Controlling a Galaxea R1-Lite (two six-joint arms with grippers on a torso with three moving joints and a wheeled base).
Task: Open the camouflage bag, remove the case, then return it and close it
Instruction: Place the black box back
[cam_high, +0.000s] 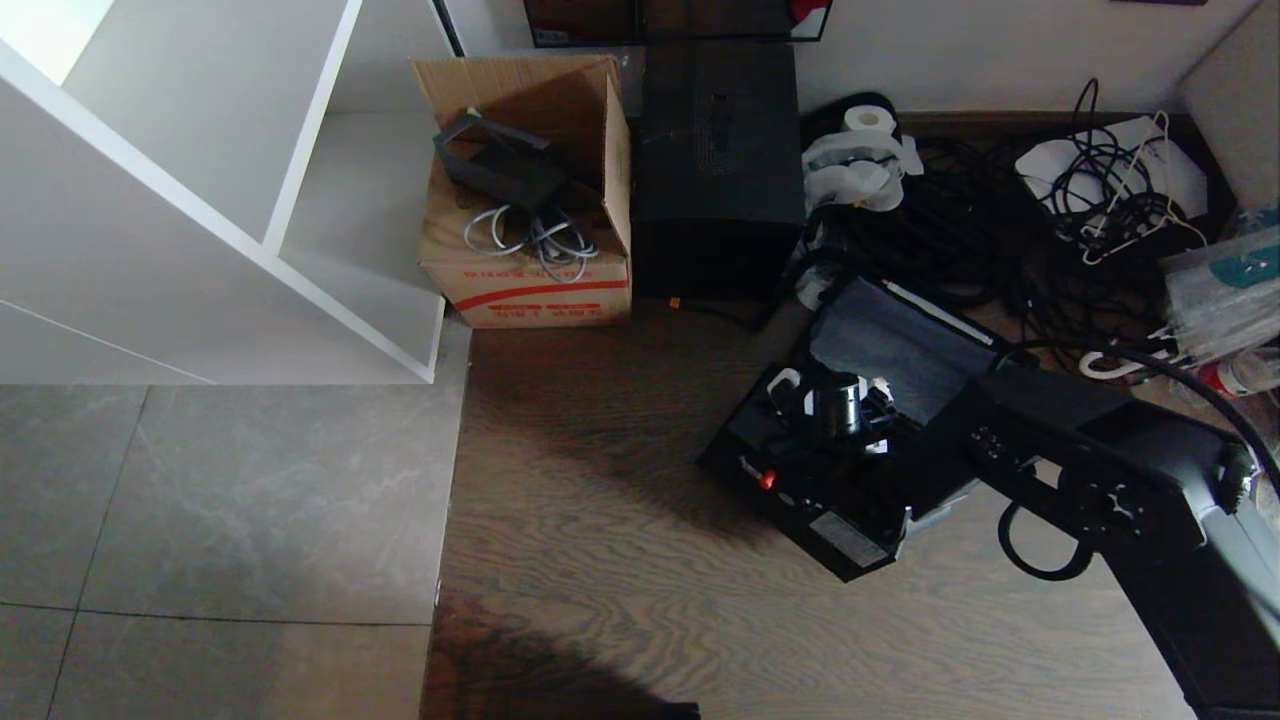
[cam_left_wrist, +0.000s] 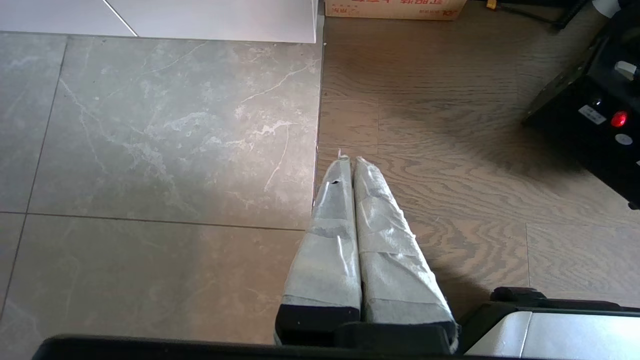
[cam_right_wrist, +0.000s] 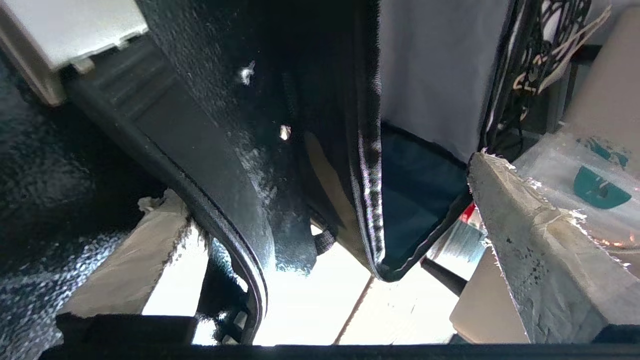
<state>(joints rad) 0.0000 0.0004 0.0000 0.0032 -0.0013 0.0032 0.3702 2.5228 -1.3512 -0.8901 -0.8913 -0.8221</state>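
case (cam_high: 800, 490) lies flat on the wood floor at four o'clock from the cardboard box (cam_high: 530, 240), bag flap (cam_high: 900, 345) open behind it | right pincer (cam_right_wrist: 320, 240) released wide, straddling the bag's edge, likely to seat the case | left pincer (cam_left_wrist: 352, 210) clenched, parked over floor

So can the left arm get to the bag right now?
Probably not. The left gripper hangs shut over the floor's tile-wood seam, well off to the side of the bag; the right arm already covers it.
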